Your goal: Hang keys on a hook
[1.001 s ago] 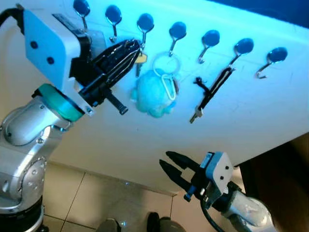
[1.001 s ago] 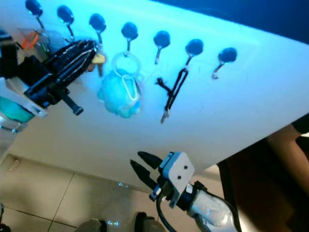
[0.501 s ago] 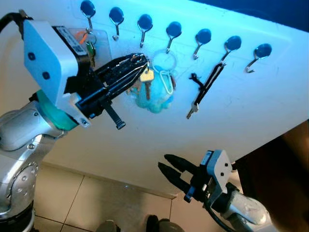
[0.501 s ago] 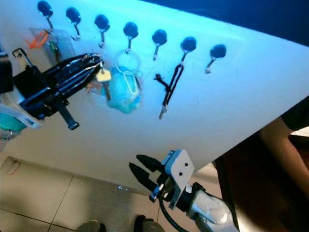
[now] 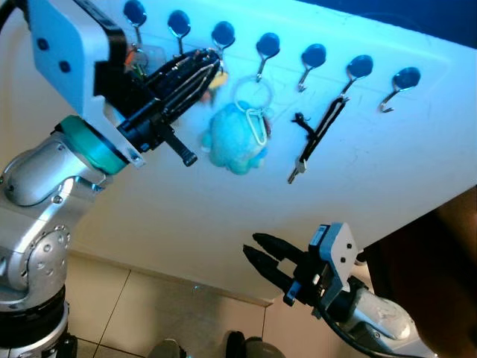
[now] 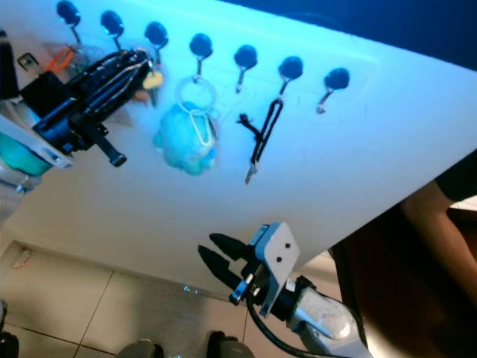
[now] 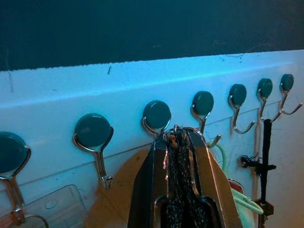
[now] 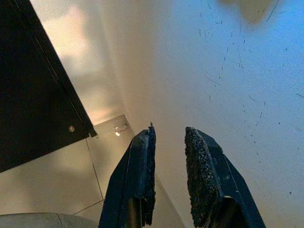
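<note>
Head stereo tilted at hook wall (image 5: 223,194); wrist cams close.

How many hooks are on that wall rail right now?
7, in one row: hooks. More may lie beyond the left edge.

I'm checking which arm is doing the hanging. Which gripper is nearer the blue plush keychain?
Left. The left gripper, shut on the keys, is up at the hook row just beside the plush. The right gripper hangs open well below it, near the floor.
</note>
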`<state>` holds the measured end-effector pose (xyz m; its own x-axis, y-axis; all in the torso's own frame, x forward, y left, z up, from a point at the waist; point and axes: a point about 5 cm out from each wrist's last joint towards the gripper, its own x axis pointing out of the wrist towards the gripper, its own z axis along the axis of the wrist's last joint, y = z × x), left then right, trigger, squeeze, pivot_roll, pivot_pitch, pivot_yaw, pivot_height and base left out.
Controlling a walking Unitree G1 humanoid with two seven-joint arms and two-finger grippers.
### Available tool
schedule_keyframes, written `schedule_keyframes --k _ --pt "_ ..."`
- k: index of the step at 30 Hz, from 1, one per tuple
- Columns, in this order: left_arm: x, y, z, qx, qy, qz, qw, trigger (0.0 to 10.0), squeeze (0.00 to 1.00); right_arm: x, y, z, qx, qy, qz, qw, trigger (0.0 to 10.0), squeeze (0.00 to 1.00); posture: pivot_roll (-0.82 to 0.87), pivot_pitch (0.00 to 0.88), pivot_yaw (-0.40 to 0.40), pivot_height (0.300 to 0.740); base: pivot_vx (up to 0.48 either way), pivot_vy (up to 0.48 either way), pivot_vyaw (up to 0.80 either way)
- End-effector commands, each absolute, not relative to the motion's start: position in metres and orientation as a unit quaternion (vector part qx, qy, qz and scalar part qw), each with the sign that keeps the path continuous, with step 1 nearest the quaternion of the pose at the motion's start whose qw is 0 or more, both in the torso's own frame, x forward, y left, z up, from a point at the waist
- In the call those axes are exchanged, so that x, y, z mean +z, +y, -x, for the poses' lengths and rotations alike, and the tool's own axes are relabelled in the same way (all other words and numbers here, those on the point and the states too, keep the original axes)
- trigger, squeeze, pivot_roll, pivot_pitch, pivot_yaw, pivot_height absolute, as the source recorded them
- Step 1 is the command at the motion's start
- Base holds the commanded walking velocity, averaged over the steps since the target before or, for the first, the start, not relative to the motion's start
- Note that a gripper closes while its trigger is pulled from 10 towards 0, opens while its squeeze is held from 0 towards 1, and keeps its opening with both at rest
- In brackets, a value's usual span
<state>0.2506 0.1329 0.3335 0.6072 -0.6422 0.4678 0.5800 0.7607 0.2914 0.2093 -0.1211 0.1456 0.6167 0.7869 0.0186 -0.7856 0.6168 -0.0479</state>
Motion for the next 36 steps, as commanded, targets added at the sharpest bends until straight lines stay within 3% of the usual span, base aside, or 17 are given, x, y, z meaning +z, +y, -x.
schedule_keyframes --k 1,18,36 --pt "0.336 0.133 -0.251 -0.342 -0.284 -0.05 0.895 10.0 0.0 0.144 -0.121 -0.206 0.439 -0.012 0.018 0.898 10.0 0.0 0.07 0.136 -0.032 0.74 0.0 0.0 0.0" --pt "0.316 0.13 -0.261 -0.348 -0.225 -0.079 0.907 10.0 0.0 0.144 -0.12 -0.206 0.439 -0.005 0.014 0.898 10.0 0.0 0.07 0.142 -0.031 0.74 0.0 0.0 0.0" --pt "0.317 0.137 -0.255 -0.335 -0.246 -0.069 0.907 10.0 0.0 0.143 -0.12 -0.206 0.439 0.0 0.011 0.899 10.0 0.0 0.07 0.146 -0.032 0.74 0.0 0.0 0.0"
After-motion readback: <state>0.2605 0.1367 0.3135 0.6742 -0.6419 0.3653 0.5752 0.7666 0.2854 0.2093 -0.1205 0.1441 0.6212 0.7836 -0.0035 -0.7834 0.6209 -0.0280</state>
